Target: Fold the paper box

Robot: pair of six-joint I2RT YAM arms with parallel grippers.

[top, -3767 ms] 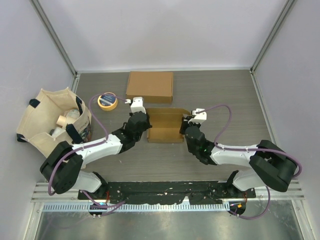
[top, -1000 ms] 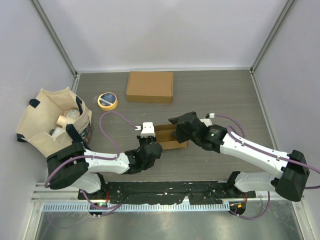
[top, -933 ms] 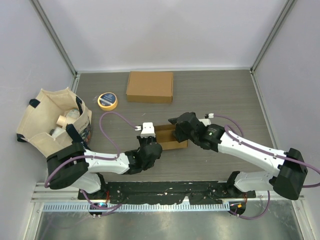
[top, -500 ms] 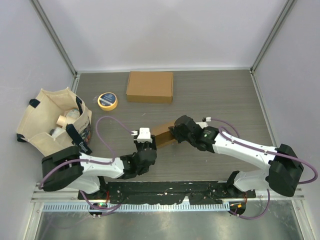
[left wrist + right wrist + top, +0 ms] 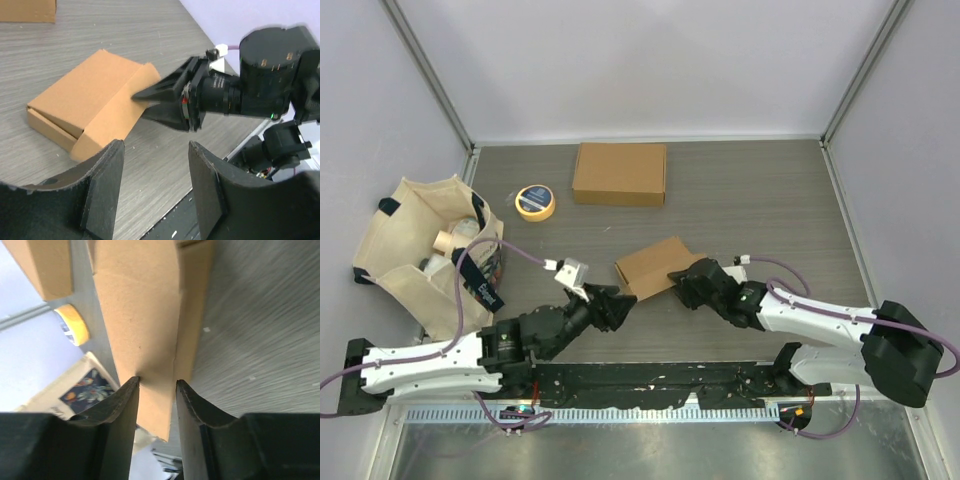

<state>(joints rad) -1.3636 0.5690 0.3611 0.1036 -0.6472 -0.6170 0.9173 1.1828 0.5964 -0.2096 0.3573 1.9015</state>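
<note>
The paper box (image 5: pixel 653 266) is brown cardboard and lies askew at the table's middle, its lid folded down over the tray. The left wrist view shows the box (image 5: pixel 90 107) with the lid's front flap sloping down and a gap at one corner. My right gripper (image 5: pixel 676 281) is at the box's near right corner. Its jaws stand a little apart, its gripper (image 5: pixel 156 381) pointing onto the lid flap (image 5: pixel 142 320) with nothing pinched. My left gripper (image 5: pixel 623 301) hovers open just near-left of the box, and its fingers (image 5: pixel 102 192) hold nothing.
A second, closed brown box (image 5: pixel 620 173) lies at the back. A yellow tape roll (image 5: pixel 535 202) sits to its left. A cloth tote bag (image 5: pixel 425 245) full of items stands at the left wall. Side walls close in the table.
My left arm pulled back toward the near left and its gripper opened. The right gripper dropped to the box's near right corner, closed, then parted again. The box turned askew with its lid down.
</note>
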